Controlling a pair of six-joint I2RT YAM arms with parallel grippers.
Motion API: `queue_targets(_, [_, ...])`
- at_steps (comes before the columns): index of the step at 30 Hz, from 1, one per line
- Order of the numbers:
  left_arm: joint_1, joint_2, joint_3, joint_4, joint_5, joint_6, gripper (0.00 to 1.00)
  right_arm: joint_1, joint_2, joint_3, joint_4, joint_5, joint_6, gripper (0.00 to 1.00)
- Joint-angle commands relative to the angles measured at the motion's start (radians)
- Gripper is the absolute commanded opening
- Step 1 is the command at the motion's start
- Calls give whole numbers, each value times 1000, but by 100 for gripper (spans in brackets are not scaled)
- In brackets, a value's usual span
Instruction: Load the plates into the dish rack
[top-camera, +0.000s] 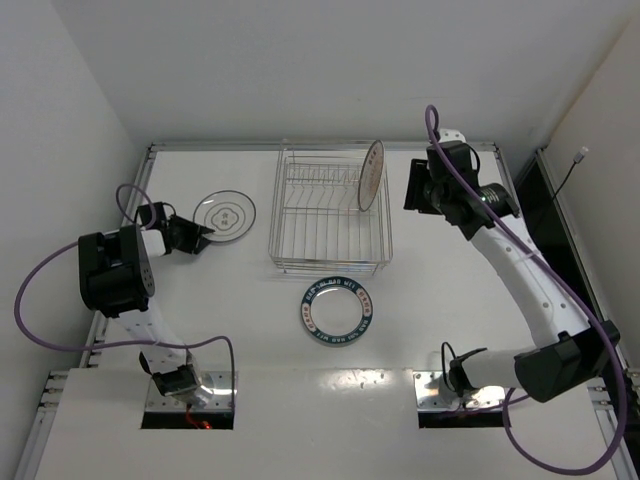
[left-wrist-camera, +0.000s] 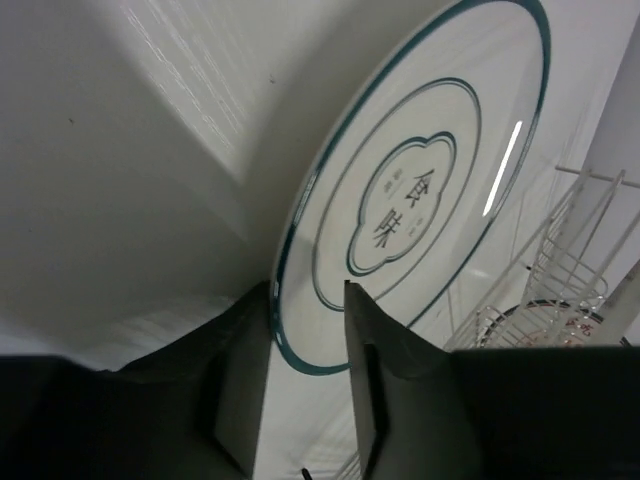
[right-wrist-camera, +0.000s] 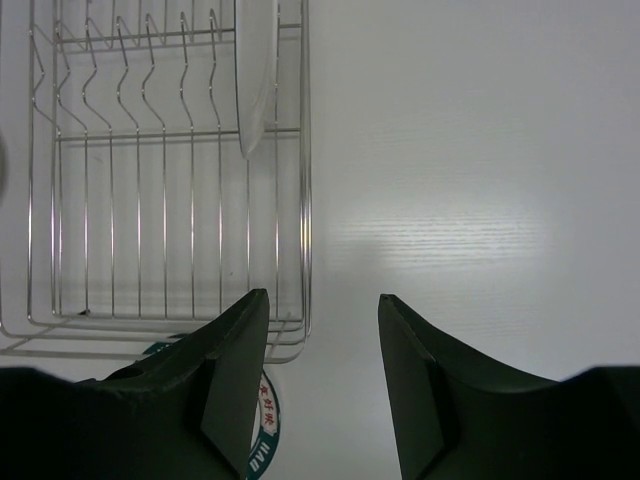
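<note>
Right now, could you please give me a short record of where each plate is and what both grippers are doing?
dish rack: mid table, holds one plate
upright plate: standing on edge at the rack's right end
teal-rimmed plate: flat on the table, near side of the rack
thin-ringed plate: left of the rack, outside it
left gripper: fingers either side of the thin-ringed plate's rim; cannot tell if clamped
right gripper: open, empty, right of the rack
plates loaded: one of three

The left arm (top-camera: 118, 275) and right arm (top-camera: 520, 270) are white with black joints (purple cables (top-camera: 35, 300) alongside).
</note>
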Motion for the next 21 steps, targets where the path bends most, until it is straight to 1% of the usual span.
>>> queue_targets(1, [9,46,13,-28,-48,29,28,-12,-22,20,-8,9,-15,45])
queue_targets(3, [18,46,22,-38,-48,41,20,-21,-22,20,-8,0,-15,45])
queue_targets(4, [18,46,22,-38,-48,55,12,-21,-22,20,-8,0,-15,45])
queue_targets(7, [38,46,32,-51,-48,87,6,-32,-22,30,-8,-9,-15,45])
queue_targets(8, [38,46,32,-51,-48,99,1,-32,-22,31,-8,-20,-15,45])
queue_targets(10, [47,28,32,-60,-48,109,0,-41,-22,40,-8,-20,-15,45])
queue_targets(13, [47,-21,32,-37,-2,98,0,-41,-22,40,-17,-29,-15,45])
queue_targets(15, [47,-55,32,-26,53,81,0,-41,-22,40,-17,-38,-15,45])
queue_targets(18, [47,-164,13,9,78,41,0,-41,-31,40,-17,-52,-15,45])
queue_targets(19, [47,-217,13,9,87,32,0,-41,-32,31,-8,-69,-15,45])
queue_targets(21, [47,-262,13,37,119,7,0,-50,-32,18,16,-124,-15,45])
